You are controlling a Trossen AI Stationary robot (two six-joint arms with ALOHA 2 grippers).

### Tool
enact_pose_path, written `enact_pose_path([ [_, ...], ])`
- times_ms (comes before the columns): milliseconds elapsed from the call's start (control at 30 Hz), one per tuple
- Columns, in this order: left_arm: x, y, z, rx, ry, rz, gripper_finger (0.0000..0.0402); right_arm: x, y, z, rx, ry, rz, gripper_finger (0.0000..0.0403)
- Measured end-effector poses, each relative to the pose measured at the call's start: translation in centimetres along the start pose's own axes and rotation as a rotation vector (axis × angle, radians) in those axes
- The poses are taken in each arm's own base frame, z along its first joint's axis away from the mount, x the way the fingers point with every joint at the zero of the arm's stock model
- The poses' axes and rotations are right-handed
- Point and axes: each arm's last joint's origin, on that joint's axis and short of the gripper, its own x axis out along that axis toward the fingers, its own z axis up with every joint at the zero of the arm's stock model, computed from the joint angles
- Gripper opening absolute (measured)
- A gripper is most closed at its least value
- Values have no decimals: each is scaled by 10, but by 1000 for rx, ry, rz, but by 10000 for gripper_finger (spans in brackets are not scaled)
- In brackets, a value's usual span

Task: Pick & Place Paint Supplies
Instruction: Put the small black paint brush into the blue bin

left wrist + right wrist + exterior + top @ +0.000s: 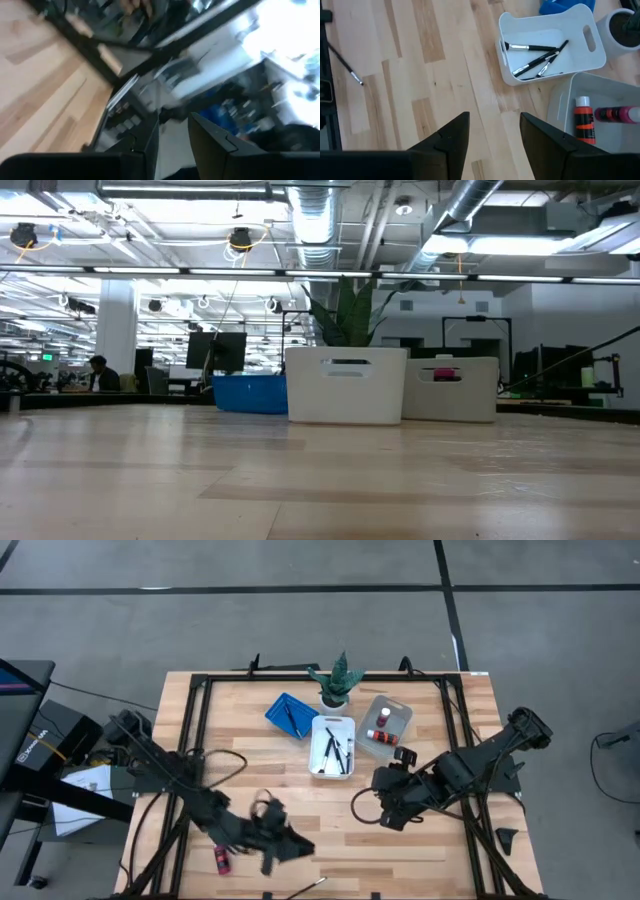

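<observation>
Our left gripper (300, 848), fingers parted and empty, hovers lower centre beside a pink bottle (221, 860); our right gripper (378, 780), released, faces the white tray (333, 746) of brushes (535, 59).

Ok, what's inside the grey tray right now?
The grey tray holds two white-capped bottles: an orange-red one and a pink one. Its far part runs out of the right wrist view, so more could be there.

An open-plan lab or industrial office. Exposed silver ducts (318, 225) and strip lights run across the bare ceiling, with monitors (222, 348) and a seated person (98, 373) at desks far behind the wooden table (250, 755). The floor (300, 630) is grey concrete with dark taped lines.
</observation>
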Motion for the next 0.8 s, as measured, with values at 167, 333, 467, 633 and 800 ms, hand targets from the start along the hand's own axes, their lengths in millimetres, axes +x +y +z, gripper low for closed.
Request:
enact_pose_path([
  [167, 34, -8, -16, 95, 163, 136, 99, -1, 1, -1, -18, -1, 3, 170],
  [333, 63, -4, -35, 151, 324, 250, 99, -2, 3, -2, -35, -3, 9, 170],
  [467, 83, 14, -54, 89, 494, 367, 99, -3, 6, -3, -41, -15, 23, 170],
  [633, 107, 42, -74, 72, 654, 470, 99, -5, 9, -5, -52, -17, 31, 170],
  [800, 128, 73, -72, -43, 677, 555, 99, -5, 10, -5, -53, -17, 34, 170],
])
